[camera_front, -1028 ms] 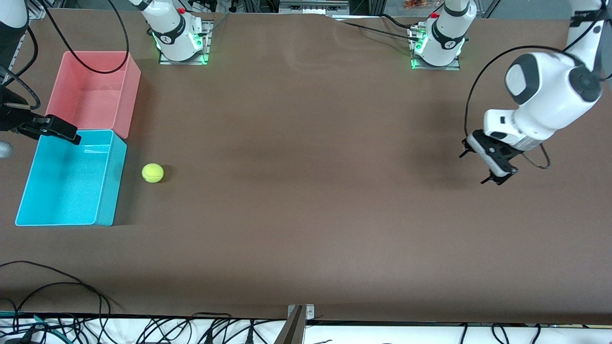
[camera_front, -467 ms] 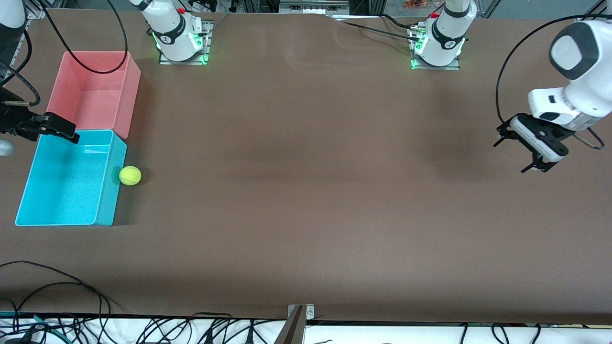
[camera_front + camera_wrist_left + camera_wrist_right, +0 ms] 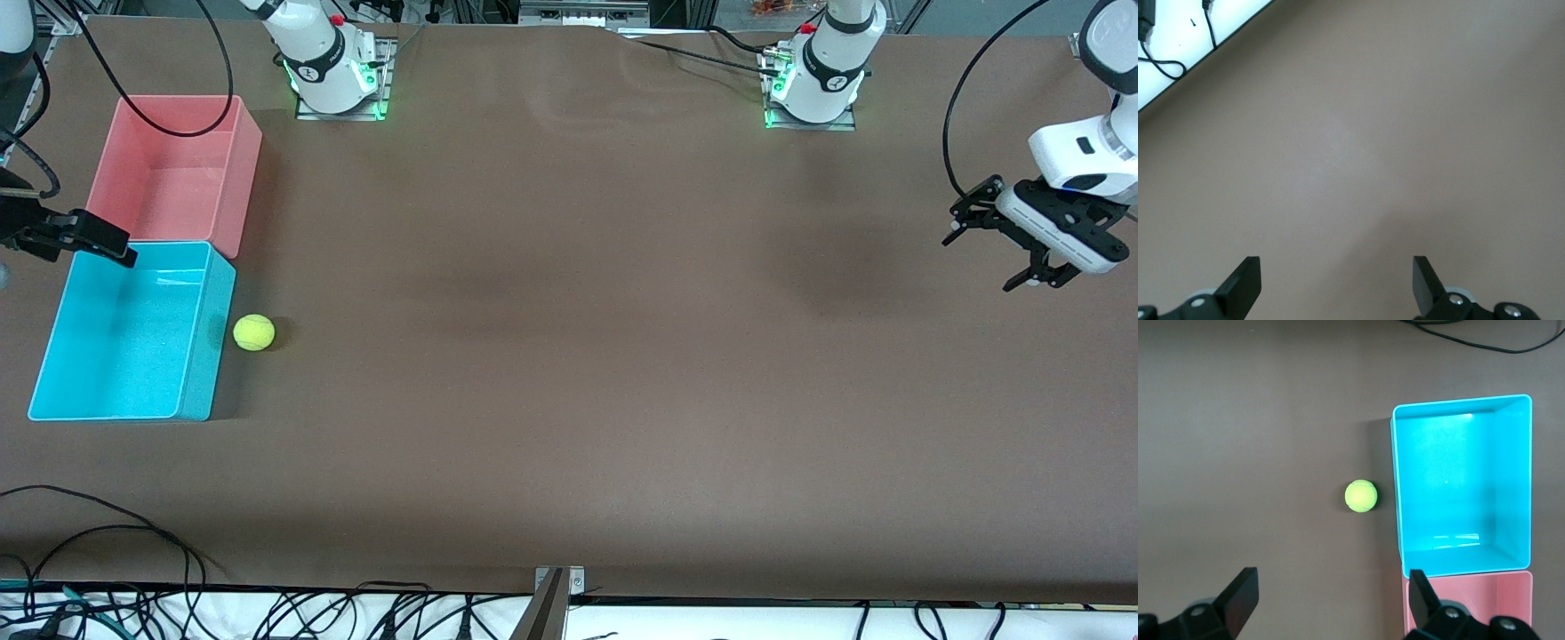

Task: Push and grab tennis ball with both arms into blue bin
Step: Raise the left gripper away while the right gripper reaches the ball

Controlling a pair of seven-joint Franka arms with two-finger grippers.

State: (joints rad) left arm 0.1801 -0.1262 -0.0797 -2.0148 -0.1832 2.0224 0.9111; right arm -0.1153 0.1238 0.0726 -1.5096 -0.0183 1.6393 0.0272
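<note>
The yellow-green tennis ball (image 3: 254,332) (image 3: 1361,496) lies on the brown table, a small gap from the blue bin's (image 3: 124,347) (image 3: 1459,473) long wall, on the side toward the left arm's end. The bin holds nothing. My right gripper (image 3: 1331,585) hangs open and empty, high over the bin's corner next to the pink bin. Only one of its fingers (image 3: 100,243) shows in the front view. My left gripper (image 3: 982,261) (image 3: 1335,263) is open and empty over bare table at the left arm's end, away from the ball.
A pink bin (image 3: 169,178) (image 3: 1471,603) of the same shape stands against the blue bin, farther from the front camera. Both arm bases (image 3: 333,76) (image 3: 813,84) sit along the back edge. Black cables (image 3: 98,533) lie at the near edge.
The ball rolled to the blue bin's wall, then came back a little. My left gripper swung up and toward its own end of the table. The right gripper drifted slightly outward.
</note>
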